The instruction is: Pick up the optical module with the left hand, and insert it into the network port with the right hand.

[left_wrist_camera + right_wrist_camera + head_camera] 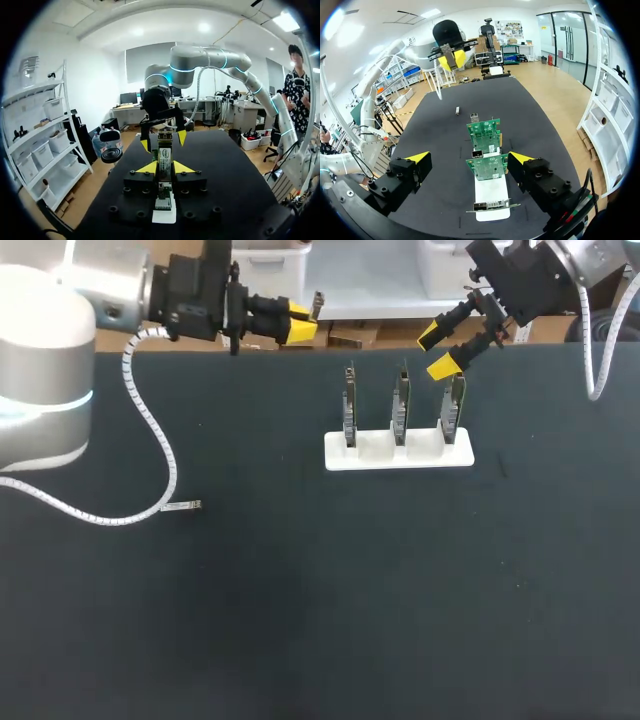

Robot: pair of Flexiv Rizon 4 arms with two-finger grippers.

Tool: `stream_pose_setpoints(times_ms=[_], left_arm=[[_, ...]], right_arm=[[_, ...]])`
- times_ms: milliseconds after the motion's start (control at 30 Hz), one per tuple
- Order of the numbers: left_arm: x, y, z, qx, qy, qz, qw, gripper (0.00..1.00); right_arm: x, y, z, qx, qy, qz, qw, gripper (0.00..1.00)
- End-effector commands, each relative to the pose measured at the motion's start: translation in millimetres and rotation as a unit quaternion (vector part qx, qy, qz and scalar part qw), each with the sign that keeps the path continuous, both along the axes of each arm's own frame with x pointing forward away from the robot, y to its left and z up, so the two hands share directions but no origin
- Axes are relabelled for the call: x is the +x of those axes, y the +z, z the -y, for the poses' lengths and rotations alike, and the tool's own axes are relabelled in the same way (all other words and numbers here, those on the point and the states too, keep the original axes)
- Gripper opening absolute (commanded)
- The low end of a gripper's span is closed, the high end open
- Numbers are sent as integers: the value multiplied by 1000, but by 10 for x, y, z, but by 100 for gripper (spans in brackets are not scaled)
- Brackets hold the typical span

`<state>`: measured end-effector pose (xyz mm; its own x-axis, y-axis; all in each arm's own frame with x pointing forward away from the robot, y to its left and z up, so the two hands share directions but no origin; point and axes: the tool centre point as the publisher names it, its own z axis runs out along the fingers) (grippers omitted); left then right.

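The white stand [400,452] with three upright circuit cards [401,405] sits near the far edge of the dark surface [320,600]. The near half of the surface lies open, and a small metal piece [184,505] lies well apart at the left. The left jaws hang over the far edge, left of the stand, pinching the optical module [164,156], a slim bar with a white label poking out past the yellow tips. The right jaws are spread just above the rightmost card [453,408].
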<state>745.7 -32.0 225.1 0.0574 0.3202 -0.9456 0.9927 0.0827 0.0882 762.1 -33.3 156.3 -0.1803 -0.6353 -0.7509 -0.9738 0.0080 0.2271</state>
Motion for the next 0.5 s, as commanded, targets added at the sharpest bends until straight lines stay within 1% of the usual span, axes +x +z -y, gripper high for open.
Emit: stream_pose_setpoints(times_ms=[33,400,500], left_arm=[[-100,19,-15,-3,42,15,999,0],[-100,19,-15,-3,42,15,999,0],[-70,13,50,-24,48,7,999,0]], right_arm=[[-6,0,-2,0,-1,1,1000,100],[-6,0,-2,0,-1,1,1000,100],[-6,0,-2,0,-1,1,1000,100]])
